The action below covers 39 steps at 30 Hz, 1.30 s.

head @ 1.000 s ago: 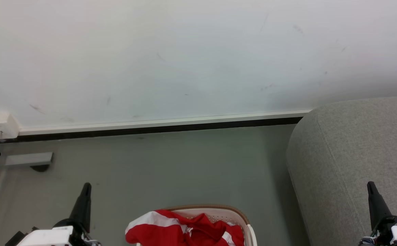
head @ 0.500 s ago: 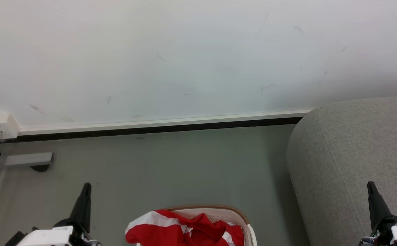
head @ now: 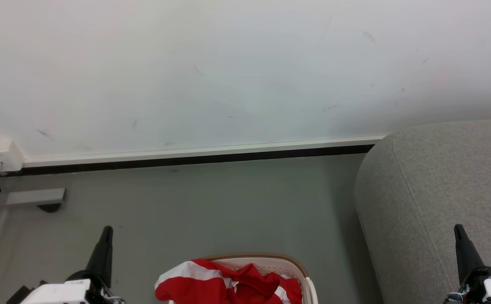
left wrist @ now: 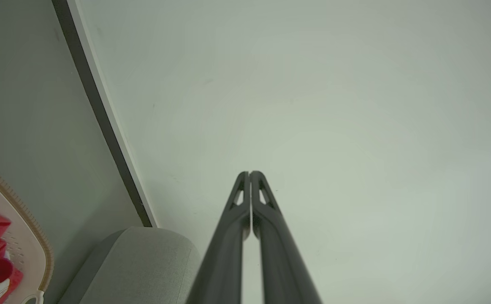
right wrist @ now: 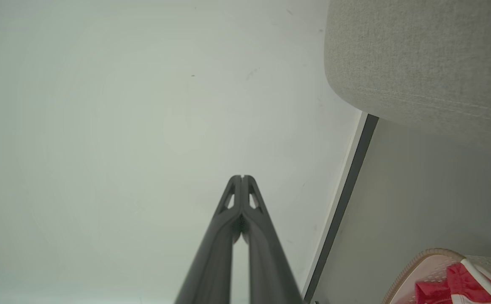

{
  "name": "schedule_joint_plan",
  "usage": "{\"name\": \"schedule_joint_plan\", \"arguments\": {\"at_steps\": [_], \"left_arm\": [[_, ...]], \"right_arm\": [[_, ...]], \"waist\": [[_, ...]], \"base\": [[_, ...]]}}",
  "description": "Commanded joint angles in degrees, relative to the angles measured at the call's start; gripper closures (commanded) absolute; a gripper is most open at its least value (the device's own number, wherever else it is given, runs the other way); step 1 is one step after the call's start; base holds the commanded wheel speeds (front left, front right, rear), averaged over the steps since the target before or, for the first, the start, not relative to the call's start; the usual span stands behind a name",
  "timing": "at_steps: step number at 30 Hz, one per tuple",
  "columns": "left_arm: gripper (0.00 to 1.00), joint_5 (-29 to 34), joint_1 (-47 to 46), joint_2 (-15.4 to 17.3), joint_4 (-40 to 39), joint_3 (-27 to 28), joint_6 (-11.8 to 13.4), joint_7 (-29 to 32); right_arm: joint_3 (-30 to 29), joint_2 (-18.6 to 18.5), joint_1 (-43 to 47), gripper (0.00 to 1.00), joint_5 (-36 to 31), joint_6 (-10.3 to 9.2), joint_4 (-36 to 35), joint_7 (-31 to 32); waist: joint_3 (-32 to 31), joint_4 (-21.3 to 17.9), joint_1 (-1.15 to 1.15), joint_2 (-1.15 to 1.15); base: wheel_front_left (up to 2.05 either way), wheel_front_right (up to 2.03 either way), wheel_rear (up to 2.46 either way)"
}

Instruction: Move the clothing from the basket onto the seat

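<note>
Left jaws and right jaws both clenched on nothing, clothing [head: 228, 287] heaped in the laundry basket [head: 289, 262] on the floor [head: 211, 202] beside the grey sofa [head: 431, 190]; I'd release one pair, drop in, pinch a thick fold mid-heap and lift clear of the rim.

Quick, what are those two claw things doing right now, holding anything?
Left gripper: closed, holding nothing.
Right gripper: closed, holding nothing.
</note>
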Motion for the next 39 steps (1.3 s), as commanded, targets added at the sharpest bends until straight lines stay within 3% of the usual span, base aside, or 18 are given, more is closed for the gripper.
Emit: {"name": "schedule_joint_plan", "arguments": {"at_steps": [1, 16, 17, 27, 39], "left_arm": [[1.0, -0.8, -0.5, 0.4, -0.2, 0.0, -0.3, 0.2], [1.0, -0.8, -0.5, 0.4, -0.2, 0.0, -0.3, 0.2], [0.0, 0.0, 0.0, 0.0, 0.0, 0.0, 0.0, 0.0], [0.0, 2.2, 0.9, -0.3, 0.7, -1.7, 0.6, -2.3], [0.0, 11.8, 0.9, -0.2, -0.7, -3.8, 2.2, -5.5]], "right_arm": [[-0.2, -0.3, -0.6, 1.0, 0.0, -0.13, -0.3, 0.2], [-0.2, -0.3, -0.6, 1.0, 0.0, -0.13, -0.3, 0.2], [0.0, 0.0, 0.0, 0.0, 0.0, 0.0, 0.0, 0.0], [1.2, 0.4, 1.6, 0.0, -2.2, 0.0, 0.2, -2.3], [3.0, -0.7, 2.1, 0.0, -15.7, -0.01, -2.4, -5.5]], "waist": [[0.0, 0.0, 0.0, 0.0], [0.0, 0.0, 0.0, 0.0], [0.0, 0.0, 0.0, 0.0], [0.0, 0.0, 0.0, 0.0], [0.1, 0.0, 0.0, 0.0]], "base": [[0.0, 0.0, 0.0], [0.0, 0.0, 0.0], [0.0, 0.0, 0.0], [0.0, 0.0, 0.0], [0.0, 0.0, 0.0]]}}
